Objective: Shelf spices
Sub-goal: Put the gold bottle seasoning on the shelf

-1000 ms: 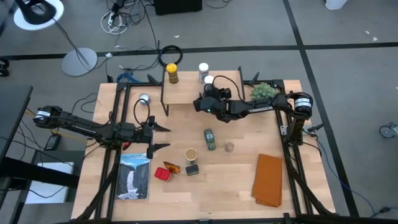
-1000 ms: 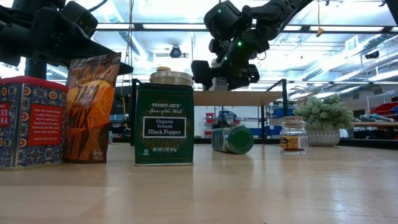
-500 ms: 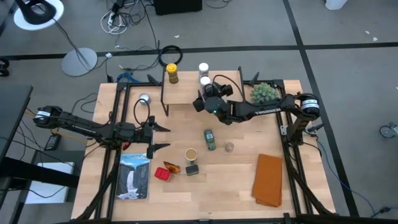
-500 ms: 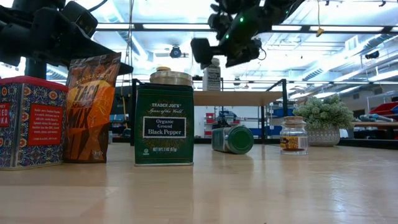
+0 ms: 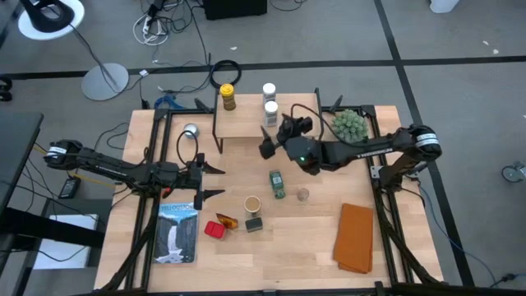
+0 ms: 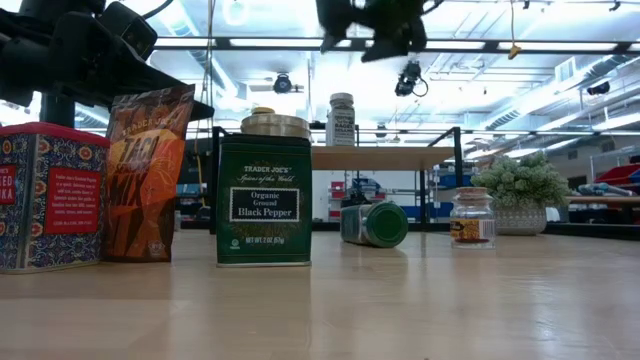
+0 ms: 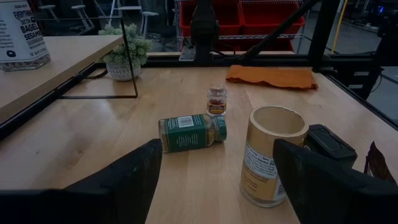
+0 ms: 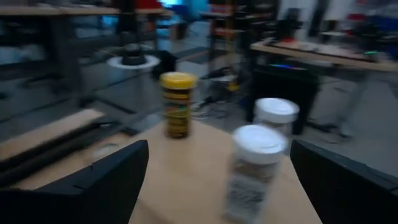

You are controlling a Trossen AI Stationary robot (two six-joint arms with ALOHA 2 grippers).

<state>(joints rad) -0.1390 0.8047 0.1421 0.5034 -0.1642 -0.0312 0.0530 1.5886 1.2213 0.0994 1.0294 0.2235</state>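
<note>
The shelf stands at the table's far edge. A yellow-lid jar and two white-lid jars stand upright on it. My right gripper hovers open, high above the shelf's near edge, its fingers pointing at the nearer white-lid jar without touching it. On the tabletop a green jar lies on its side, and a small jar, a tan-lid jar, a dark box, a red tin and an orange packet are there too. My left gripper waits open at the table's left.
A spiky green plant sits right of the shelf. A flat silver tin lies left of it. An orange cloth lies near the right edge, and a book near the left. Bare wood shows between shelf and spices.
My right gripper has let go of the nearer white-lid jar, which now stands upright on the shelf. The gripper has risen well above the shelf and drawn back toward the table's near and right side.
</note>
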